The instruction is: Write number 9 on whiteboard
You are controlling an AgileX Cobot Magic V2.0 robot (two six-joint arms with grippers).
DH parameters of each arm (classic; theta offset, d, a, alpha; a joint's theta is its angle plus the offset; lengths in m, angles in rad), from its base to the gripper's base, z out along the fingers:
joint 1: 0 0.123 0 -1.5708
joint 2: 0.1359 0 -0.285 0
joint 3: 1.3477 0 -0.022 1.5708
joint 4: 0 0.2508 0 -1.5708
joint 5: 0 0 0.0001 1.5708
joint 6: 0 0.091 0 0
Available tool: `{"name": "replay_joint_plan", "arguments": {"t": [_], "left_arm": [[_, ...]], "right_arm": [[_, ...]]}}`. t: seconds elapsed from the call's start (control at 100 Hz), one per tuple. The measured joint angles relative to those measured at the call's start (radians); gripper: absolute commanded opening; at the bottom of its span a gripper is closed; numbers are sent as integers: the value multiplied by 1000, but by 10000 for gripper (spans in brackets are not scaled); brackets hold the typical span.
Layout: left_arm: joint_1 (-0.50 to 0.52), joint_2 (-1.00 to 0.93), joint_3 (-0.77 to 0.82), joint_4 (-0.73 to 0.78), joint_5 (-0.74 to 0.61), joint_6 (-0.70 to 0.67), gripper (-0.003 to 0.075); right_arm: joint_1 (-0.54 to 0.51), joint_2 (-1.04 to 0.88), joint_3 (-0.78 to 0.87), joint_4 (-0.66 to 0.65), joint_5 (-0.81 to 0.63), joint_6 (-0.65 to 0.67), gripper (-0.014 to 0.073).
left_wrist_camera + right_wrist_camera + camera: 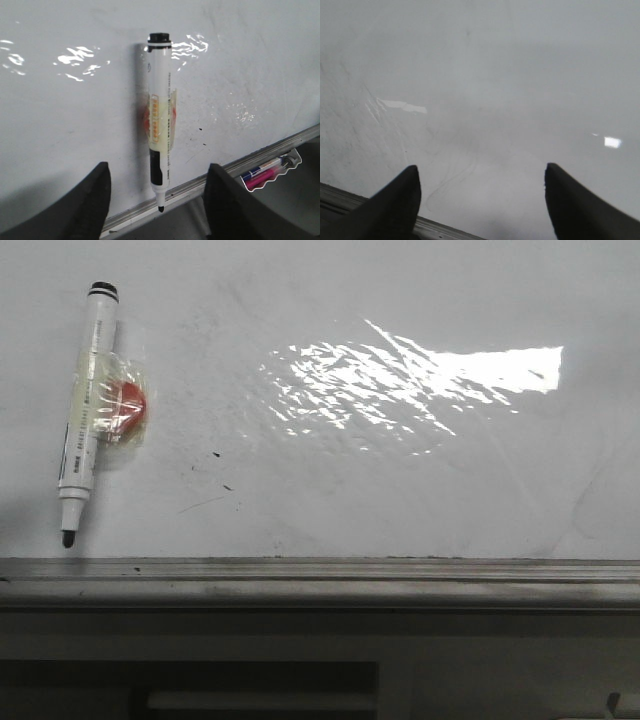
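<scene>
**Marker unclaimed, board blank**

Evidently no number 9 is on the whiteboard point(400, 480) yet — only specks and faint scratches. The marker point(86, 410) sits on the board at its left side, tip down just above the grey ledge point(320, 580), taped to a red holder point(125, 408). Left gripper point(157, 200) fingers spread wide, empty, straddling the marker's lower end. Right gripper point(480, 200) likewise wide, empty, facing bare board.

Risks: the tape may resist the pull; a skewed grasp would tilt the nib; glare could mask thin strokes.

Hidden: both arms in the front view — not even fingertips show.
</scene>
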Motion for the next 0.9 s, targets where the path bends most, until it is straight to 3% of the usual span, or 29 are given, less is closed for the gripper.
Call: {"name": "replay_joint_plan", "arguments": {"t": [0.27, 0.44, 0.53, 0.67, 0.8, 0.9], "left_arm": [[-154, 163, -2, -15, -85, 1, 375], [-185, 258, -2, -19, -149, 1, 360], [-191, 293, -4, -36, -185, 2, 267], [-193, 322, -11, -65, -202, 2, -23], [-208, 318, -30, -74, -191, 49, -20], [-235, 285, -69, -68, -147, 232, -20]], "right_arm": [[-1, 30, 0, 0, -6, 0, 459], [-1, 30, 0, -2, -8, 0, 459], [-1, 30, 0, -2, -15, 0, 459], [5, 30, 0, -2, -44, 0, 459], [46, 33, -7, 8, -49, -3, 459], [98, 54, -38, 68, -26, -112, 459]]}}
